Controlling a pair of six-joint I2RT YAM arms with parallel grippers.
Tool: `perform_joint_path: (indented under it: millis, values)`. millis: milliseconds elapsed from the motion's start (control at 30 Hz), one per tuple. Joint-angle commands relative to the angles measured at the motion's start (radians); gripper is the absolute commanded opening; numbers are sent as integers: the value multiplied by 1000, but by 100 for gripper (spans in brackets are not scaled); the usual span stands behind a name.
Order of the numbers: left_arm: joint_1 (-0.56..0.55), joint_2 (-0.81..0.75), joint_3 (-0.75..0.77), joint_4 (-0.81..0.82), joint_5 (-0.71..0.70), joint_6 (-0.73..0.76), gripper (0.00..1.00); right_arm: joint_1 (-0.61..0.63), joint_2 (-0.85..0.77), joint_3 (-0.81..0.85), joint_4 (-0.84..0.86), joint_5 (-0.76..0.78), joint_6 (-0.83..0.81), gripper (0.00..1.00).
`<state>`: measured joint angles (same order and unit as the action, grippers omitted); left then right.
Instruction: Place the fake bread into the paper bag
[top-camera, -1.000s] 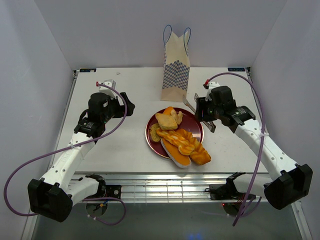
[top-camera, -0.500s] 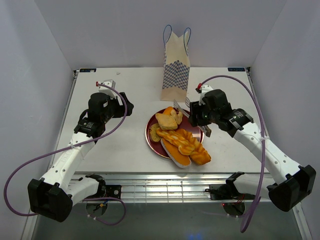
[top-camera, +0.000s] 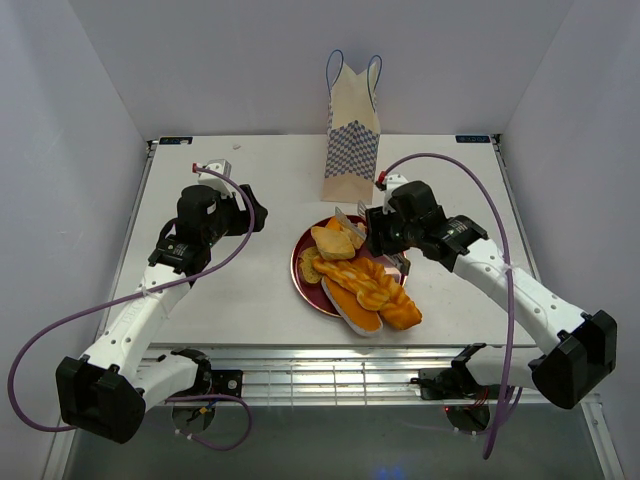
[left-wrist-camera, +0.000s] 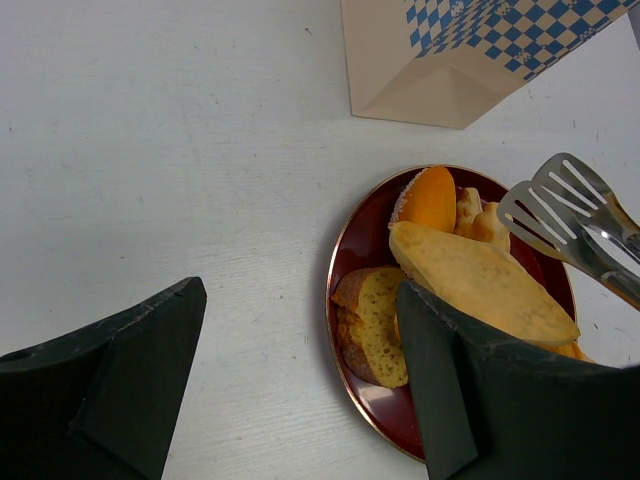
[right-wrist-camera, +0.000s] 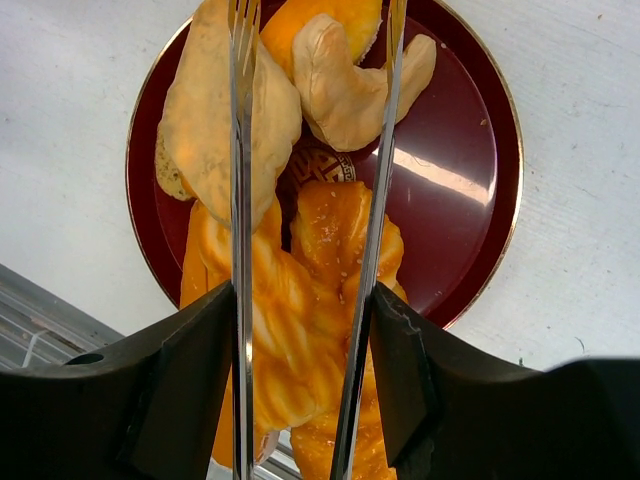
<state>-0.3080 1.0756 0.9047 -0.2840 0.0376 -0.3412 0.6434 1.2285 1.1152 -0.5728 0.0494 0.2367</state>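
My right claw (top-camera: 388, 234) is clamped on a pair of slotted metal tongs (top-camera: 347, 218), squeezing their handles only partway, so the two blades stand apart. A second ago this claw sat off the right rim of the dark red plate (top-camera: 298, 270), with the tongs out over the bare table (top-camera: 240, 300). Since then it has swung left, and the blades now hang above the far side of the plate. From the right wrist, one blade (right-wrist-camera: 238, 200) crosses the flat oval roll (right-wrist-camera: 225, 110) and the other runs past the pale curved piece (right-wrist-camera: 345, 85). I cannot tell whether either blade touches bread.

All the fake bread lies where it did before. The braided loaf (top-camera: 365, 282) reaches over the plate's near rim, and a slice (left-wrist-camera: 375, 325) and an orange roll (left-wrist-camera: 430, 198) sit on the plate's left side. The paper bag (top-camera: 352, 130) stands upright just beyond the plate, unchanged.

My left claw (top-camera: 245, 212) has not moved. It is spread wide with nothing in it, left of the plate.
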Motion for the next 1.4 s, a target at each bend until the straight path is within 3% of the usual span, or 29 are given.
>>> perform_joint_path:
  millis: [0,433,933,967,1100,1367]
  values:
    - [-2,-2,28,6,11,4,87,12,6,-11,57,12,13,58]
    - [0,0,31,6,30,1,88,15,22,-64,93,3,21,56]
    - [0,3,31,6,41,-4,88,15,12,-61,85,-13,36,41]
    - [0,1,30,8,39,-4,88,15,9,-54,80,-11,35,35]
    - [0,4,30,6,39,-4,87,15,-14,-26,56,18,35,30]
    - [0,20,28,8,38,-5,87,15,-47,32,19,64,33,27]
